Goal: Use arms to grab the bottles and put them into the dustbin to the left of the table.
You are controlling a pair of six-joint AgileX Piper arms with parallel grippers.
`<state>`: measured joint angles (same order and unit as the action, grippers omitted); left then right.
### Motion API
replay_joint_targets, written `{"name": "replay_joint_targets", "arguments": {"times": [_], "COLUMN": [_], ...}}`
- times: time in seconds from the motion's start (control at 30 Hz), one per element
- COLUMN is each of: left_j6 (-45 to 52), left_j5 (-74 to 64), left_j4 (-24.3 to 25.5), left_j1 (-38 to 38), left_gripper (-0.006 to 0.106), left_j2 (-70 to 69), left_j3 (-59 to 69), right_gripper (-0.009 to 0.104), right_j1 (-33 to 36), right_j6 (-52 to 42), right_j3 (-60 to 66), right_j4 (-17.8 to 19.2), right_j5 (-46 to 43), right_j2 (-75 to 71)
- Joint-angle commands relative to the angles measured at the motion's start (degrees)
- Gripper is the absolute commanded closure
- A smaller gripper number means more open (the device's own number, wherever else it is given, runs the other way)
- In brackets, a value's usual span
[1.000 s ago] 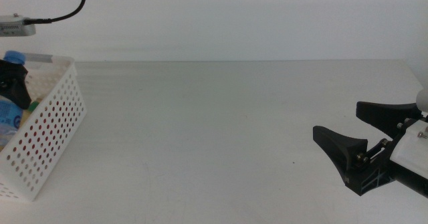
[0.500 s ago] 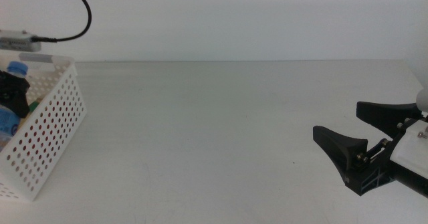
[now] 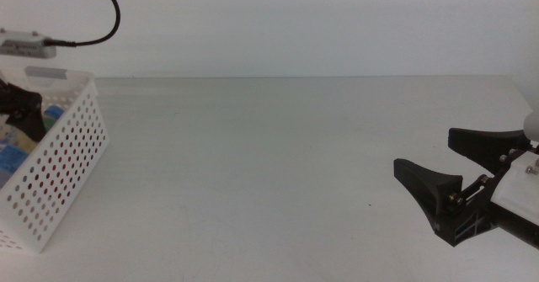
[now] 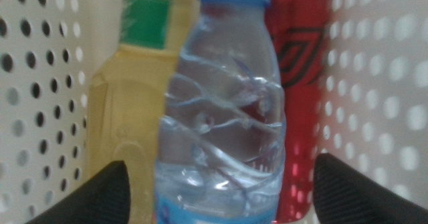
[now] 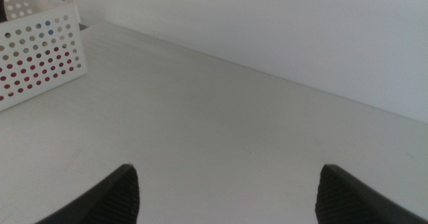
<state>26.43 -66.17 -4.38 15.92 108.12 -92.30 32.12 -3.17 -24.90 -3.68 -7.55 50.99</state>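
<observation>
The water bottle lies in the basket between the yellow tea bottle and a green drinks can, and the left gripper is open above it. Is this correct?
Not quite: the can is red, not green, as the left wrist view shows. The rest holds: the water bottle sits in the basket between the tea bottle and that can, with the left gripper open above it.

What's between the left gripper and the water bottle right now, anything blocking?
Nothing visible. In the left wrist view the water bottle sits directly ahead between the open jaws of the left gripper, already inside the basket, with the tea bottle and red can behind it. The right gripper waits, open, over the table.
</observation>
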Motion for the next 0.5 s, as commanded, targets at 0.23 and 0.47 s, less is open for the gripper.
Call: {"name": "replay_joint_targets", "arguments": {"times": [0.23, 0.47], "left_j6": [-9.0, -10.1], "left_j5": [1.4, 6.7], "left_j4": [4.4, 4.0], "left_j1": [-6.3, -12.7], "left_gripper": [0.010, 0.014], "left_j2": [-11.5, -22.9], "left_j3": [-3.9, -1.5], "right_gripper": [0.026, 0.026], "right_j1": [0.3, 0.3], "right_j6": [-0.3, -0.3], "right_j3": [-1.3, -1.3], "right_j4": [0.2, 0.2], "right_j5": [-4.4, -4.4], "right_j2": [-0.6, -0.6]}}
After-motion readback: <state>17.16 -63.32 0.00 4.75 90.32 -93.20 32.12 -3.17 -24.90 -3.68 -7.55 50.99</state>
